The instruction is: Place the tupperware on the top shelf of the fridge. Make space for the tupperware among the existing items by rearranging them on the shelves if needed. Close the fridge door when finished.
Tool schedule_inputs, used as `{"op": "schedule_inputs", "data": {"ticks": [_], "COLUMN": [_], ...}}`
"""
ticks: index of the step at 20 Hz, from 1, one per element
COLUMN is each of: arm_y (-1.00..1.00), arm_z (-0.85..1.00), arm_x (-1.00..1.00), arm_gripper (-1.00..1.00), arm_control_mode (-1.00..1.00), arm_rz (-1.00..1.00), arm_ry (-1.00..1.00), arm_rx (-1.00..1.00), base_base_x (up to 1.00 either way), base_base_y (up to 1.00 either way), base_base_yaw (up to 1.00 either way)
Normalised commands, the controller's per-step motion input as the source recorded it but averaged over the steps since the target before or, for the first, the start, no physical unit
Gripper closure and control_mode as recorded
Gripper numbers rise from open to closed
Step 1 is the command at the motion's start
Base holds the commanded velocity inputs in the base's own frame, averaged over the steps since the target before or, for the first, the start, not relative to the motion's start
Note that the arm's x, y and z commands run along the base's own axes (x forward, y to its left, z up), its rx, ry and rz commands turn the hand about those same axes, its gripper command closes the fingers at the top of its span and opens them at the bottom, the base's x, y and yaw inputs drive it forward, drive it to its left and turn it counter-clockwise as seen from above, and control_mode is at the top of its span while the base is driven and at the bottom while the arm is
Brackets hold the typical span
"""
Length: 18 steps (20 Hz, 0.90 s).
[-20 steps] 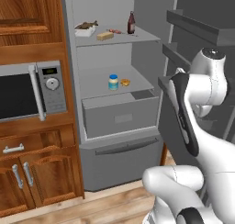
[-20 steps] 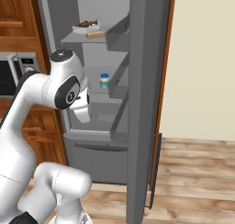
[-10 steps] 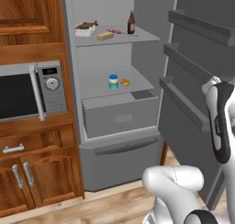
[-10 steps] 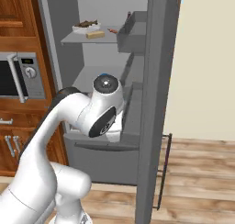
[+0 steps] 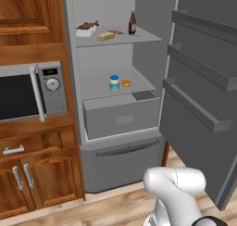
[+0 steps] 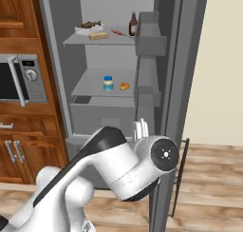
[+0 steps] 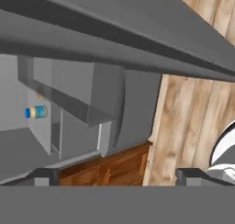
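Open fridge (image 5: 115,118) beside a microwave (image 5: 28,91)
On the top shelf (image 5: 139,36): bottle (image 5: 132,23) rightmost, block (image 5: 105,36) left of it; jar (image 5: 114,82) on the shelf below; fridge door (image 5: 203,95) swung right

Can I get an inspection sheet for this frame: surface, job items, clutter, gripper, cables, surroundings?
Surface: top shelf holds a white tray of dark food at left, a tan block, a small reddish piece and a dark bottle upright at right.
Job items: fridge door open, its three bins bare. Whether the tray is the tupperware cannot be told.
Clutter: blue-lidded jar and orange item on the middle shelf, apart.
Gripper: gripper open, holding nothing, low beside the door.
Cables: nothing seen.
Surroundings: microwave and wooden cabinets left of the fridge; wood floor.
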Motion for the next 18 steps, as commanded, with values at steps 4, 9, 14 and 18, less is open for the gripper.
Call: {"op": "schedule_inputs", "data": {"ticks": [4, 9, 14, 18], "arm_y": [-0.61, -0.99, -0.99, -0.89], "arm_z": [0.07, -0.01, -0.26, -0.36], "arm_x": [-0.97, -0.45, 0.16, 0.91], "arm_gripper": [-1.0, -1.0, -1.0, -1.0], "arm_control_mode": [-1.0, -1.0, -1.0, -1.0], "arm_rz": [0.07, 0.01, 0.0, 0.0], "arm_ry": [-0.11, -0.12, -0.04, 0.0], "arm_rx": [0.14, 0.15, 0.1, 0.16], "base_base_x": [0.0, 0.0, 0.0, 0.0], "base_base_y": [0.0, 0.0, 0.0, 0.0], "base_base_yaw": [0.0, 0.0, 0.0, 0.0]}}
